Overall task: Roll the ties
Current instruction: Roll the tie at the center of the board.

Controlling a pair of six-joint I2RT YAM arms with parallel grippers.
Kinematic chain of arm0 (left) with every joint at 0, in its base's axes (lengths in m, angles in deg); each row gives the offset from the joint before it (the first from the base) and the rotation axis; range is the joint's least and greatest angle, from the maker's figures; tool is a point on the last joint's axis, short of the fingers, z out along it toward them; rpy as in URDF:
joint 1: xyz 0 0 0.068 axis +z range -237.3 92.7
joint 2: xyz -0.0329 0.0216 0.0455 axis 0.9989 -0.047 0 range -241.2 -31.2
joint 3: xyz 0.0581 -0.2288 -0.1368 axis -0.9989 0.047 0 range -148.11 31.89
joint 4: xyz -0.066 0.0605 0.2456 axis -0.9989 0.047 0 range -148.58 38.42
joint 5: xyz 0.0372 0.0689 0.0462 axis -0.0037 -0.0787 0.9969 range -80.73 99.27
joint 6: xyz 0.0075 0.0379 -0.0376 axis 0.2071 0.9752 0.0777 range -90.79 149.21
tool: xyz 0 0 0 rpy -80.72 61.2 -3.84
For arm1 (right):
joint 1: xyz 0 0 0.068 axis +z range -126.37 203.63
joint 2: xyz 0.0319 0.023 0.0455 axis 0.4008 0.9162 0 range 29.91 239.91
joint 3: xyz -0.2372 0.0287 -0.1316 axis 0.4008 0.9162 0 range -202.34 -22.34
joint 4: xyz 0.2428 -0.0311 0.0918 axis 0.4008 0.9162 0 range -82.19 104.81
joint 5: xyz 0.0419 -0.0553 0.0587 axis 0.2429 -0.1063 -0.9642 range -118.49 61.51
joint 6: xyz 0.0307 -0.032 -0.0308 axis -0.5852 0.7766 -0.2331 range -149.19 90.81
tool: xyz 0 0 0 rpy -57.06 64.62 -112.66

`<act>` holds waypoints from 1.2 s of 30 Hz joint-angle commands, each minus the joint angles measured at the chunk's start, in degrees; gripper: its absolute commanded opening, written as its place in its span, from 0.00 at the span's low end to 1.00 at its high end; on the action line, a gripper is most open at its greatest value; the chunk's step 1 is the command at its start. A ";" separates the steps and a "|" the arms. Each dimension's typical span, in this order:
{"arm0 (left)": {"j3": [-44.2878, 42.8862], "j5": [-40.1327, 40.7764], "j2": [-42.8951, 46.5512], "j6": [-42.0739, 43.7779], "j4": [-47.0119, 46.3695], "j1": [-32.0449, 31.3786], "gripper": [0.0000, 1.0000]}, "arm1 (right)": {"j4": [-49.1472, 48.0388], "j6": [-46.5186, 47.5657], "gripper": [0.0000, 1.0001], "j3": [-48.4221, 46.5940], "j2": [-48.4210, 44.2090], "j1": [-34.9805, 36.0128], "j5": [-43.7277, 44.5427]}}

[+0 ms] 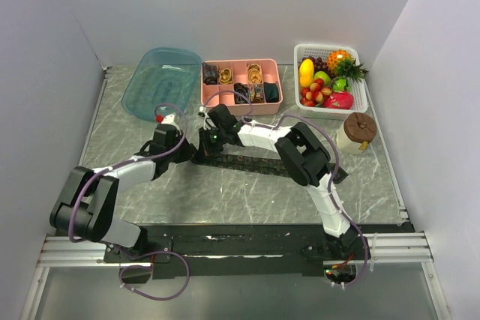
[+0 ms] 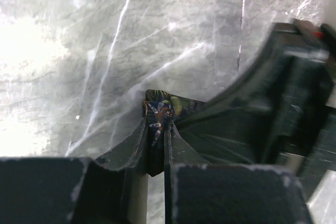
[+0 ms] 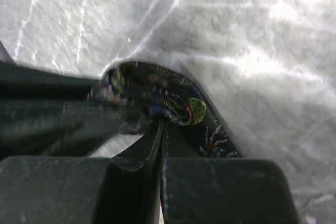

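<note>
The tie [image 1: 247, 162] lies as a dark strip across the middle of the counter [image 1: 225, 204], its left end turned up into a small curl. Both hands meet at that curl. The left hand [image 2: 157, 125] is clamped on the tie's edge, fingers nearly together. The right hand [image 3: 161, 124] pinches the curl from the other side, fingers pressed close.

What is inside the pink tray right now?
Coiled ties fill several compartments of the tray: dark and gold at the back, dark ones front right. The right arm overlaps its near-left edge, hiding that bit.
</note>
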 commanded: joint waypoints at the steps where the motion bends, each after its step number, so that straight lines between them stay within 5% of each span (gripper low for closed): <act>1: -4.33 6.18 1.71 2.24 5.79 -3.64 0.01 | -2.79 -1.16 0.00 -2.72 2.89 -0.37 -0.22; 36: -17.34 35.71 -7.87 3.56 22.85 -19.28 0.01 | -15.53 -6.53 0.00 16.79 -12.75 -6.87 -3.39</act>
